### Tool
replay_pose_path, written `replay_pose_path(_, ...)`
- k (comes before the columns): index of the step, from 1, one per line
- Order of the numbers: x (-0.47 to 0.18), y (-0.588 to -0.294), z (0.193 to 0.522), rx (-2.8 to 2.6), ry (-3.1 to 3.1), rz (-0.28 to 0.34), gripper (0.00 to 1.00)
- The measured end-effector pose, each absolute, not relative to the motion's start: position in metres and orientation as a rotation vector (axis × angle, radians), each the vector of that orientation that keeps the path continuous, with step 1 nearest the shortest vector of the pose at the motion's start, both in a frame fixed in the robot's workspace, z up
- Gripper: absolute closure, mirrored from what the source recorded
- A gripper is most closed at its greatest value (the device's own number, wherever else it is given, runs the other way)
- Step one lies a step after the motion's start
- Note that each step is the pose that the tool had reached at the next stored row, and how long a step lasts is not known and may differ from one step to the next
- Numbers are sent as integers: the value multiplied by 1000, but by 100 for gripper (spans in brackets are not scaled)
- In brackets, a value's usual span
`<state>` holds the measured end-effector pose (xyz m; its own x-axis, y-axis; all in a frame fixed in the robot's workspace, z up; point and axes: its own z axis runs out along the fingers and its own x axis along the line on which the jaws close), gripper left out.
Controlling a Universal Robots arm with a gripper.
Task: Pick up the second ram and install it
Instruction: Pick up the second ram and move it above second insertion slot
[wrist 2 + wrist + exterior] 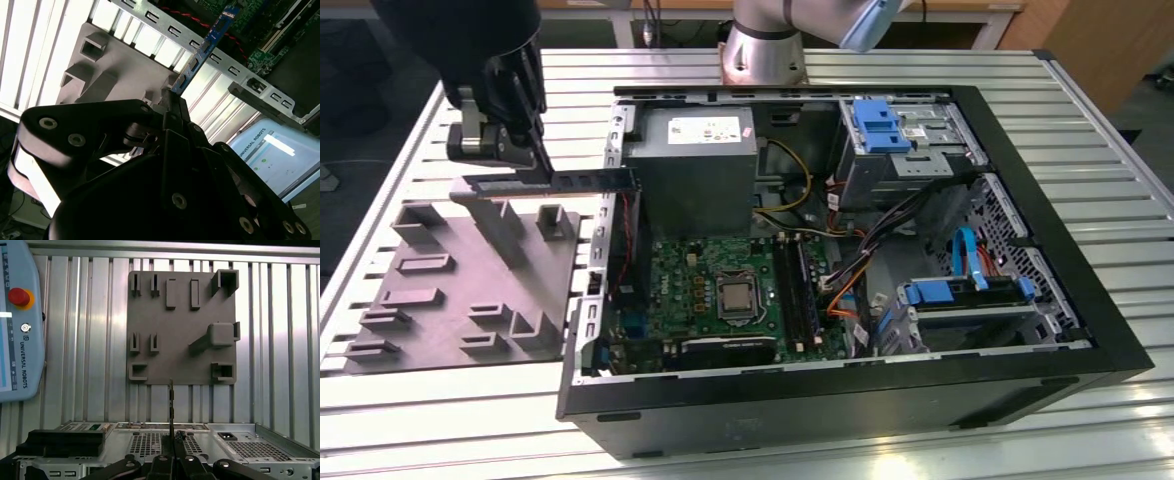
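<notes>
So my claw (520, 165) is clamped shut on the second ram (567, 180), pinching it near its middle. The stick hangs level in the air, not resting on anything as far as I can see. In the exterior view it's over the strip between the grey holder tray (454, 290) and the open PC case (854, 400). One end reaches over the case wall and ends up just beside the power supply (687, 150). The motherboard (707, 280) lies lower down inside the case, apart from the stick. In both wrist views the ram pokes straight out from between my fingers, thin edge-on in the first wrist view. Tray and case both sit on the slatted metal table (454, 420).
</notes>
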<state>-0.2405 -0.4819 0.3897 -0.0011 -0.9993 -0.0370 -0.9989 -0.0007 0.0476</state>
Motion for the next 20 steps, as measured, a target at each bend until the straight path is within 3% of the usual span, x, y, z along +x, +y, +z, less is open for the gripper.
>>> replay_pose_path(20,-221,-482,390,2215,-2215,-94,88)
